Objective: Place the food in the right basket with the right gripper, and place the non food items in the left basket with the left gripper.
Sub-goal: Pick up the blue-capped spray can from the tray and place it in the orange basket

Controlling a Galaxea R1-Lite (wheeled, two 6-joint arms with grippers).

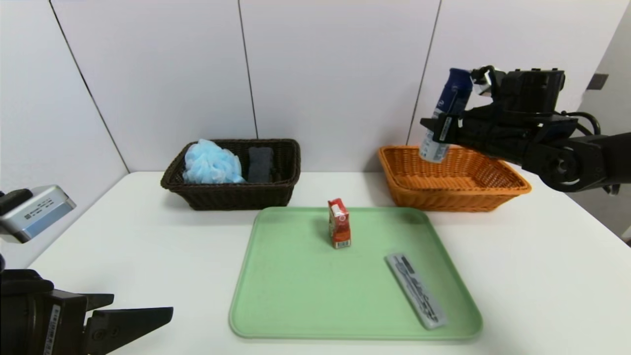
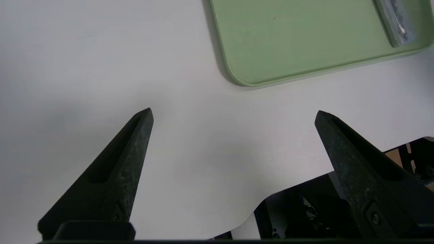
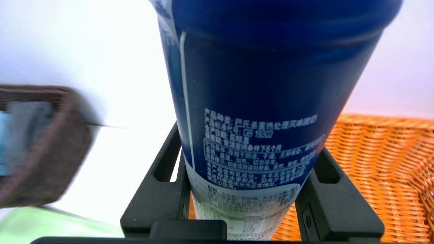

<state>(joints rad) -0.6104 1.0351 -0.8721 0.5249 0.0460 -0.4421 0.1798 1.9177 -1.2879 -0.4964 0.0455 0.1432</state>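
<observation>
My right gripper (image 1: 440,129) is shut on a blue and white drink bottle (image 1: 442,116), holding it tilted in the air above the back left part of the orange basket (image 1: 512,189). The bottle (image 3: 257,112) fills the right wrist view, clamped between both black fingers (image 3: 159,189). A small red carton (image 1: 339,223) stands upright on the green tray (image 1: 305,296). A grey flat packet (image 1: 415,290) lies at the tray's front right. My left gripper (image 2: 234,113) hangs open over bare table at the front left.
The dark brown basket (image 1: 231,195) at the back left holds a light blue bath pouf (image 1: 211,163) and a dark grey block (image 1: 260,164). White wall panels stand close behind both baskets. The table's front edge (image 2: 257,205) runs beneath my left gripper.
</observation>
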